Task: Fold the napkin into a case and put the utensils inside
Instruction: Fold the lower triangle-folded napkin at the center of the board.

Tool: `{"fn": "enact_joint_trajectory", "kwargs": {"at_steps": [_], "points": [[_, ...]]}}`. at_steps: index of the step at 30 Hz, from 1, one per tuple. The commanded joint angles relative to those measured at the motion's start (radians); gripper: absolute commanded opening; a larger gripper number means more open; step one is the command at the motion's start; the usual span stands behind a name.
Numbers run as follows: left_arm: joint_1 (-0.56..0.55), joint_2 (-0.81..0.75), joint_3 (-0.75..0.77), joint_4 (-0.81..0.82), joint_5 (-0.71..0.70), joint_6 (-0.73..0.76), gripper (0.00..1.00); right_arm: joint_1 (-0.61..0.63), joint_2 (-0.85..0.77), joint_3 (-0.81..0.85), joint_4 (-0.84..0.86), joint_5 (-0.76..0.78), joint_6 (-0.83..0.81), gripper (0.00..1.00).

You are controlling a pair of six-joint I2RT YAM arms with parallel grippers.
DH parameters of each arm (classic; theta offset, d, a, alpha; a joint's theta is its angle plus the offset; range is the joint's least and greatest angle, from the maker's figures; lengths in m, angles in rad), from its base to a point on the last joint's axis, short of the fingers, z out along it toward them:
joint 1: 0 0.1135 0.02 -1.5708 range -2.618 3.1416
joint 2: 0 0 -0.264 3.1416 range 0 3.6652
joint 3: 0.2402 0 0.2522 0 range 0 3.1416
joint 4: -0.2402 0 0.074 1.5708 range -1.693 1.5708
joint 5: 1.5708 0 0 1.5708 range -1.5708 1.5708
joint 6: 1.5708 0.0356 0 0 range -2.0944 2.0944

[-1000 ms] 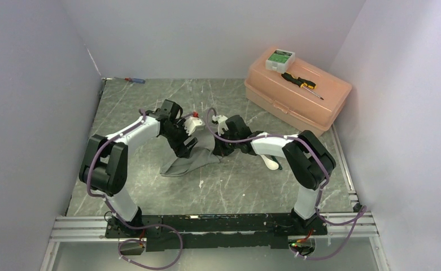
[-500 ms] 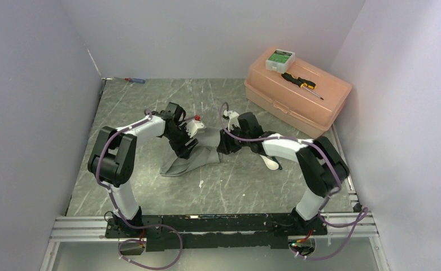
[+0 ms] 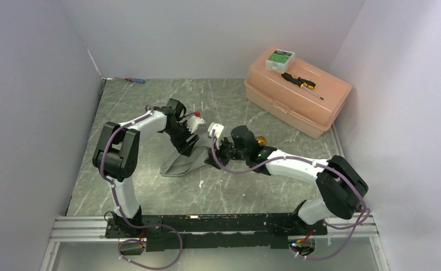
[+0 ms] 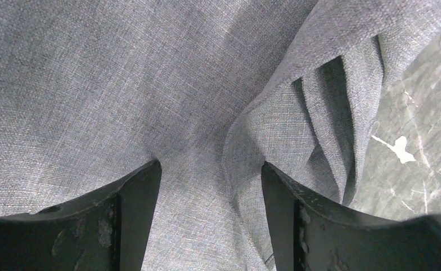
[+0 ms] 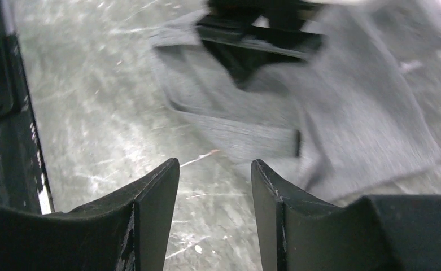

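Observation:
The grey napkin [image 3: 178, 164] lies crumpled at the table's middle. My left gripper [image 3: 188, 148] presses down on it, jaws apart. In the left wrist view the napkin [image 4: 122, 84] fills the frame, and a raised fold runs between the fingers of the left gripper [image 4: 209, 166]. My right gripper [image 3: 211, 158] is open and empty at the napkin's right edge. In the right wrist view the right gripper [image 5: 215, 164] hovers over bare table, with the napkin [image 5: 348, 113] and the left gripper [image 5: 257, 39] ahead. The gold-bronze spoon [image 3: 260, 140] shows behind my right wrist. The white spoon is hidden.
A peach plastic box [image 3: 314, 107] stands at the back right with a black-and-yellow screwdriver [image 3: 301, 84] and a small white-and-green box [image 3: 279, 58] on its lid. A red-and-blue screwdriver [image 3: 134, 80] lies at the back left corner. Walls close in on three sides.
My right arm has stretched left and toward the near side, raising its gripper near the napkin's right edge. Its forearm now covers the white spoon. The left gripper has barely moved.

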Motion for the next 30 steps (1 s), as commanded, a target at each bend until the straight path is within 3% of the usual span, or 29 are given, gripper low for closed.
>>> {"fn": "enact_joint_trajectory", "kwargs": {"at_steps": [1,5,8,19,26,30], "points": [[0.018,0.015,0.037,-0.032,0.049,-0.021,0.71,0.057,0.005,0.031,-0.048,-0.059,-0.323,0.54],[0.028,0.017,0.049,-0.048,0.073,-0.032,0.72,0.058,0.081,0.135,-0.170,-0.153,-0.498,0.54],[0.032,0.012,0.052,-0.050,0.084,-0.038,0.72,0.060,0.170,0.205,-0.209,-0.138,-0.550,0.53],[0.056,0.015,0.069,-0.081,0.093,-0.031,0.72,0.086,0.336,0.381,-0.313,-0.237,-0.662,0.52],[0.075,0.015,0.077,-0.099,0.080,-0.011,0.72,0.118,0.370,0.407,-0.407,-0.303,-0.723,0.48],[0.083,0.020,0.084,-0.100,0.084,-0.018,0.73,0.136,0.391,0.409,-0.415,-0.267,-0.735,0.46]]}}
